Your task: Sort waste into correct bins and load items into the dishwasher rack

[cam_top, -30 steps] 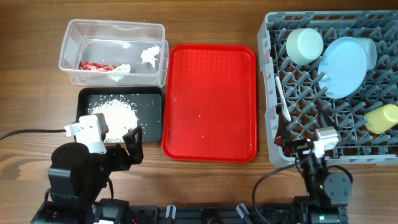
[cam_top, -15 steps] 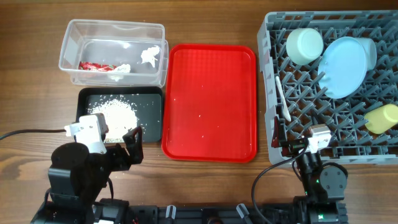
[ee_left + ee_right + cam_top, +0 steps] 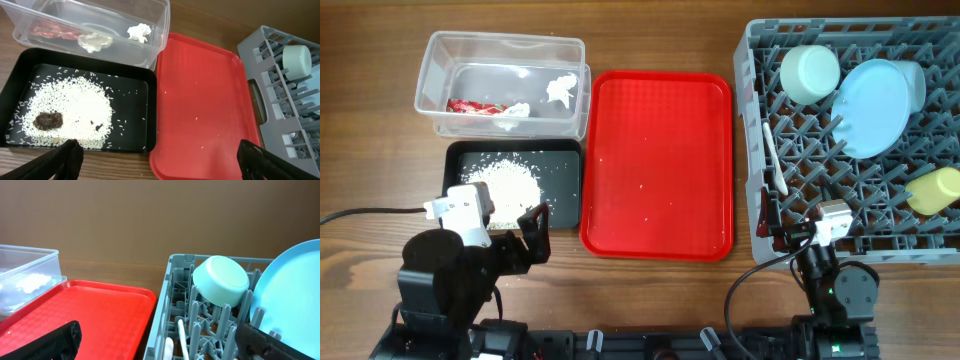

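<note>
The wrapper [image 3: 470, 105] and tissue [image 3: 560, 90] lie in the tub [image 3: 428, 70]. Rice [image 3: 508, 180] with a brown scrap [image 3: 48, 120] covers the black tray [image 3: 566, 200] just beside it. The rack [image 3: 752, 120] holds the plate [image 3: 872, 105], green bowl [image 3: 809, 73], cup [image 3: 934, 190] and a white utensil [image 3: 775, 160]. The red tray [image 3: 658, 165] lies between them on the bench [image 3: 650, 290]. The left gripper [image 3: 157, 152] and right gripper [image 3: 157, 332] are both spread wide, holding nothing.
</note>
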Controlling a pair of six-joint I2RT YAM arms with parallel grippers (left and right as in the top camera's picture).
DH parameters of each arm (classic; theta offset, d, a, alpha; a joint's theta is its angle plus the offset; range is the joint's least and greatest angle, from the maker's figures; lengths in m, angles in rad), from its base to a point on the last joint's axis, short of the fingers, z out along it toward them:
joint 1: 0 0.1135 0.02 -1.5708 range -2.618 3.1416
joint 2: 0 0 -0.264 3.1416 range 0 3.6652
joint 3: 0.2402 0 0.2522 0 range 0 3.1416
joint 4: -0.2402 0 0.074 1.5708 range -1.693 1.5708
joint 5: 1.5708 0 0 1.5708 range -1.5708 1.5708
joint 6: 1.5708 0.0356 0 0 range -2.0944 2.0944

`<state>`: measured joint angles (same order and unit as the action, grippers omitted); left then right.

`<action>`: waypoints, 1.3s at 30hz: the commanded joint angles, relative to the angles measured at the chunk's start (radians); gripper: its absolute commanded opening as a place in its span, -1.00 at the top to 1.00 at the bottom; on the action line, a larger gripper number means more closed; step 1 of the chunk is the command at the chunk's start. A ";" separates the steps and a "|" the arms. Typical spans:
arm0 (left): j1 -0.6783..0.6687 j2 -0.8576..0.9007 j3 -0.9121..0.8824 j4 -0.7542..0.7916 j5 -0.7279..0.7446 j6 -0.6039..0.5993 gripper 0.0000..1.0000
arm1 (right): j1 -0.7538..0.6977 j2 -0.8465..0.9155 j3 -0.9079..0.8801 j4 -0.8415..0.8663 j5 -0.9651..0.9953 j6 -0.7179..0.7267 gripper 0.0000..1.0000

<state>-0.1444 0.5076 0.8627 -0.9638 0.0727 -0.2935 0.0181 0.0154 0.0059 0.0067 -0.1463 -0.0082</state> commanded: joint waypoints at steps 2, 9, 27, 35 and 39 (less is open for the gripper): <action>-0.005 -0.002 -0.006 0.003 -0.010 -0.002 -1.00 | 0.005 -0.012 -0.001 0.004 -0.008 0.009 -1.00; -0.005 -0.002 -0.006 0.003 -0.010 -0.002 -1.00 | 0.005 -0.012 -0.001 0.004 -0.008 0.008 -1.00; 0.157 -0.358 -0.510 0.497 -0.024 -0.006 -1.00 | 0.005 -0.012 -0.001 0.004 -0.008 0.009 -1.00; 0.159 -0.504 -0.761 0.841 -0.024 -0.005 -1.00 | 0.005 -0.012 -0.001 0.004 -0.008 0.009 -1.00; 0.158 -0.505 -0.826 0.955 -0.024 0.003 -1.00 | 0.005 -0.012 -0.001 0.004 -0.008 0.009 -0.99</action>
<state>0.0086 0.0166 0.0868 -0.0673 0.0505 -0.2970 0.0181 0.0154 0.0063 0.0071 -0.1486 -0.0082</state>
